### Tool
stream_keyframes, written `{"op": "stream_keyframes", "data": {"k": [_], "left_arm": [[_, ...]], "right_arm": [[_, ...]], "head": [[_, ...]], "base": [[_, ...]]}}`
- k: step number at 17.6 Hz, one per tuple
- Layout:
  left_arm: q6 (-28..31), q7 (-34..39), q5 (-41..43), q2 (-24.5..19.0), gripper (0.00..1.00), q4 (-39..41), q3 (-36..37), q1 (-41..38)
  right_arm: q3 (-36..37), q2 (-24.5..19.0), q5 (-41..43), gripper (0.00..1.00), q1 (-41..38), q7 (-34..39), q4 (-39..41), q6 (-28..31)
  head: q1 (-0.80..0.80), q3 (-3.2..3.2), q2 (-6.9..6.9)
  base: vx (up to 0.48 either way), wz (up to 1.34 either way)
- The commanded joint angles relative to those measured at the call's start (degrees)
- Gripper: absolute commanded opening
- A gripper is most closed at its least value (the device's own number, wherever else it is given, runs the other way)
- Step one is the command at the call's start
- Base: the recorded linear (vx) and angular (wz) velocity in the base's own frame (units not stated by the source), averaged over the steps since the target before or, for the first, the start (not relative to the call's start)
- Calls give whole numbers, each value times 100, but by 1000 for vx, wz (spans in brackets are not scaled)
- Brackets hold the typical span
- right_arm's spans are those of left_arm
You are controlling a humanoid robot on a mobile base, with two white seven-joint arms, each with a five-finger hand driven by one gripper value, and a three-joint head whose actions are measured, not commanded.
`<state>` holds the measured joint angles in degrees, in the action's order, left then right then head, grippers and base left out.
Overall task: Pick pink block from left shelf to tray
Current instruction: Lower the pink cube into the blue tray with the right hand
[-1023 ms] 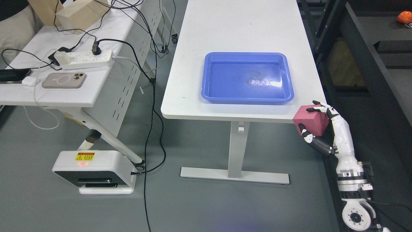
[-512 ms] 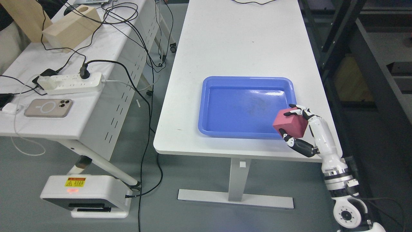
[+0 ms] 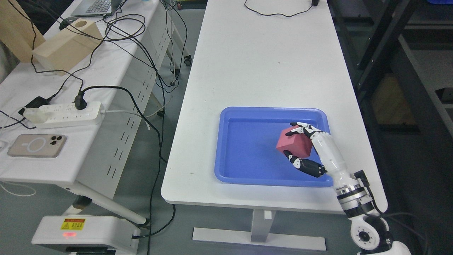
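Right hand (image 3: 307, 148): fingers wrapped around pink block (image 3: 296, 144), held over the tray (image 3: 247, 177).
Next: I'd lower first, then uncurl gently so it doesn't tumble.

A: What is hidden? B: The pink block (image 3: 295, 144) covers part of the right hand (image 3: 307, 148); whether it touches the tray (image 3: 247, 113) is unclear.
A: Cut off? B: The laptop (image 3: 92, 7), at the top edge.

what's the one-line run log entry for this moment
stage: carry over tray | right hand: shut on pink block | block: over blue tray, right part, not released | left arm: not in view
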<state>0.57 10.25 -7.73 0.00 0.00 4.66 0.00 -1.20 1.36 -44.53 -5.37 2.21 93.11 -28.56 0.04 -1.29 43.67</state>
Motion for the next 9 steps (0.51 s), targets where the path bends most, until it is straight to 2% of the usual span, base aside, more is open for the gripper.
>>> {"op": "stream_keyframes", "data": {"k": [1, 4, 7, 9], "left_arm": [[-4, 4, 0, -100, 100, 100, 0, 167], [-4, 4, 0, -100, 100, 100, 0, 167], [-4, 4, 0, -100, 100, 100, 0, 167], [-4, 4, 0, -100, 100, 100, 0, 167]], "right_arm": [[-161, 189, -214, 6, -104, 25, 58, 26], [-74, 417, -179, 22, -184, 7, 58, 17], [23, 462, -152, 43, -184, 7, 66, 70], [24, 462, -100, 54, -245, 16, 66, 70]], "head": [[0, 0, 0], [0, 0, 0], [0, 0, 0], [0, 0, 0]], "base": [[113, -1], [90, 0], [51, 0], [30, 0]]}}
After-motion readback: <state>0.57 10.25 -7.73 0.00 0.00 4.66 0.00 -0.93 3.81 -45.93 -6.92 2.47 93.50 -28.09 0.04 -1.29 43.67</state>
